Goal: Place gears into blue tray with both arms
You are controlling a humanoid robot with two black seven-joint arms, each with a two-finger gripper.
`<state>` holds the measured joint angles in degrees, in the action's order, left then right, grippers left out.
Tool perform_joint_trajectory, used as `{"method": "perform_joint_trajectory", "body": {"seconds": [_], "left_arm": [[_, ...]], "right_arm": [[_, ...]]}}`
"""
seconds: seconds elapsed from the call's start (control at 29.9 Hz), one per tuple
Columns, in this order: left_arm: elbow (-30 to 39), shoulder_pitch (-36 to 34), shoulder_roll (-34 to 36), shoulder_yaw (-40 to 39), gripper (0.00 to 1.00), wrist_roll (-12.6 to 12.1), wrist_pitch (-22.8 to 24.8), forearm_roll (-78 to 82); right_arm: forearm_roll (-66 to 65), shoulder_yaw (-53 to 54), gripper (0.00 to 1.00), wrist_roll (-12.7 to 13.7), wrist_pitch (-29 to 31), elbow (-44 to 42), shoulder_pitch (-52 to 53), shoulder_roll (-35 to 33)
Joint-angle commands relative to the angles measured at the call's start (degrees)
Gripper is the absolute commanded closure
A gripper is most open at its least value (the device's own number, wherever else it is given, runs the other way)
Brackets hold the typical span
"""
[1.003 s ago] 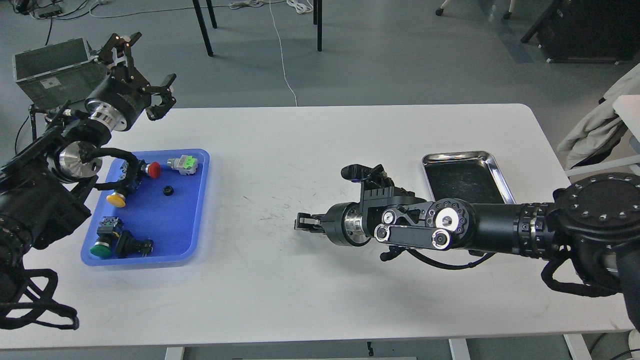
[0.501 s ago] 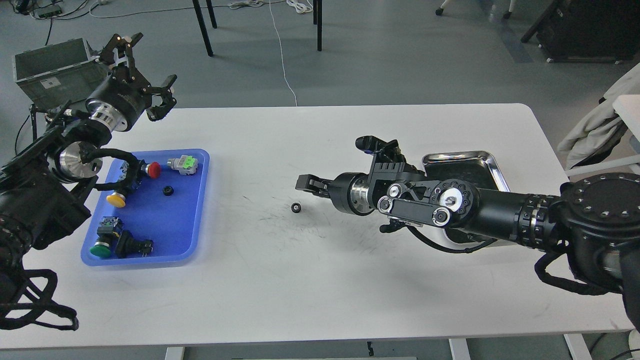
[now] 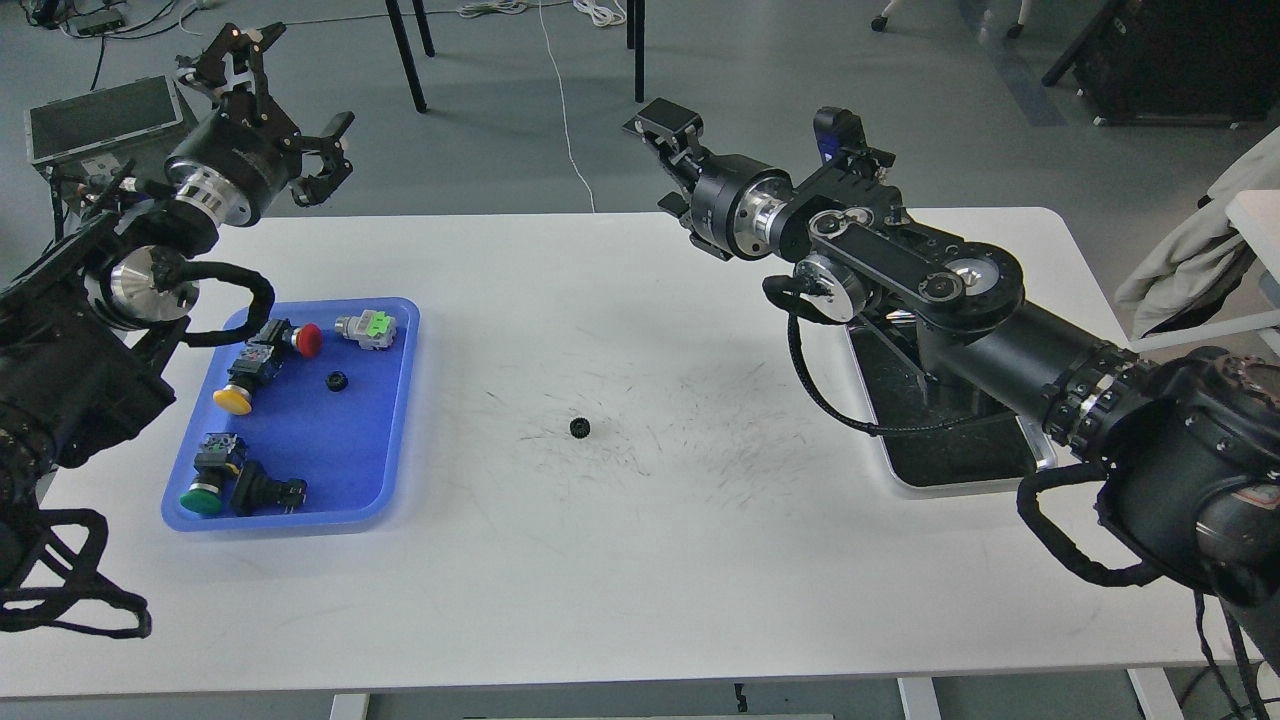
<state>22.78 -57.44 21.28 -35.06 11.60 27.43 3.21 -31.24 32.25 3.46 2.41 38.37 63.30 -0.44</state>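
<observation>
One tiny black gear lies alone on the white table, a little left of centre. Another gear rests inside the blue tray at the table's left. My left gripper is raised behind the tray's far end, beyond the table edge, open and empty. My right gripper is lifted high over the table's far edge, well behind and to the right of the loose gear. Its fingers stand apart with nothing between them.
Several coloured push-button switches share the blue tray. A silver metal tray at the right is partly covered by my right arm. A grey bin stands off the table at back left. Chair legs and cables lie on the floor behind.
My right gripper let go of a gear on the table, then rose and swung back to the far edge. The gear has rolled slightly down-left. My left gripper lifted a little.
</observation>
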Motion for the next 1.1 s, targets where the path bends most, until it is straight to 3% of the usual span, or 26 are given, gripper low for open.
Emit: {"method": "perform_joint_trajectory", "body": {"seconds": [0.0,0.17,0.33,0.43,0.6,0.74,1.07], "left_arm": [[2.3,-1.3,0.2,0.0,0.02,-0.1,0.0,7.5],[8.5,-3.1,0.7,0.0,0.02,-0.2,-0.2,18.3],[25.4,-2.1,4.0,0.4,0.02,-0.4,-5.5,30.8],[35.5,0.4,7.0,4.6,0.02,-0.2,-7.7,38.9],[47.3,5.3,9.5,8.9,0.02,0.0,-14.5,53.9],[50.0,9.9,9.1,10.2,0.02,0.0,-16.7,70.8],[48.9,22.4,6.8,12.6,0.02,-0.6,-29.2,109.7]], "right_arm": [[3.7,12.6,0.06,-0.6,1.0,0.5,-4.8,-4.7],[15.6,26.9,0.06,-1.2,8.1,1.5,-14.5,-12.6],[28.2,33.3,0.06,-1.2,13.0,2.4,-22.7,-19.1],[34.2,35.0,0.06,-1.2,15.9,3.1,-26.5,-21.5],[38.3,38.0,0.05,-1.3,21.3,3.2,-33.0,-22.4],[38.4,38.8,0.04,-2.2,25.6,3.3,-37.8,-21.9],[38.5,38.6,0.04,-3.5,25.6,4.0,-40.9,-21.5]]}}
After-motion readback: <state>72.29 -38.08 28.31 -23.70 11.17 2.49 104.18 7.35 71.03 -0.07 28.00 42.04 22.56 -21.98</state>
